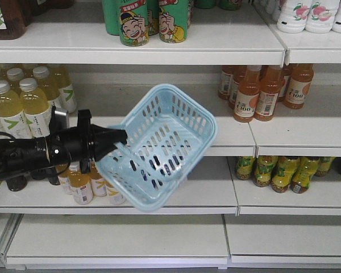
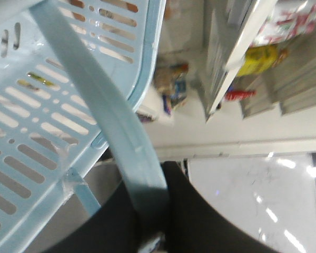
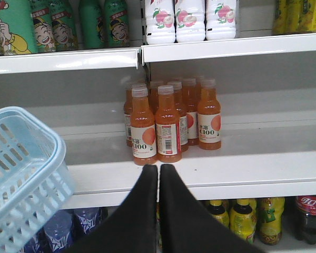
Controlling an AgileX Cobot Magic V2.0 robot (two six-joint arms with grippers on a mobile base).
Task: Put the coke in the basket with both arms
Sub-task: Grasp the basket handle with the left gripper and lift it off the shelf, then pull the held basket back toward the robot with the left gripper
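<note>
Left fingers (image 1: 115,136): clamped shut on the basket's flat handle (image 2: 113,126), strap pinched between the black pads.
Basket (image 1: 213,128): light blue, tilted, hanging clear of the counter at scene left.
Right fingers (image 3: 142,200): pressed together tip to tip, gripping nothing, pointed at the orange C100 bottles (image 3: 167,126).
Coke (image 3: 308,221): upright on the lower counter level, far right, beside the yellow-green bottles (image 3: 242,216), well apart from the basket.

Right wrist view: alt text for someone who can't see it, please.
The right hand, shut and empty, points at a cluster of orange bottles on the middle shelf. A tilted blue basket fills the lower left, and a coke stands under that shelf, far right.
</note>
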